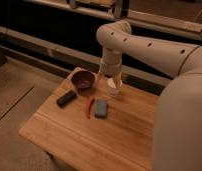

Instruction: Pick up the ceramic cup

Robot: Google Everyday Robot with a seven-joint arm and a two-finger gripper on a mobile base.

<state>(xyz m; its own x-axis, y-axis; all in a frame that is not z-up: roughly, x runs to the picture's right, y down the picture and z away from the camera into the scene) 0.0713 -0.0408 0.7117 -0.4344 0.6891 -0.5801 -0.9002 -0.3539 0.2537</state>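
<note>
The ceramic cup (114, 88) is small and white and stands on the wooden table (69, 135) near its far edge, just right of the dark maroon bowl (83, 80). My gripper (112, 80) hangs from the big white arm directly over the cup and is still well above it, hiding part of the cup's rim from view. The cup's lower part shows beneath it, and part of its white top between the fingers.
A black rectangular object (66, 98) lies left of the middle of the table. A thin red item (89, 106) and a grey-blue block (100, 108) lie side by side in front of the cup. A dark railing runs behind the table.
</note>
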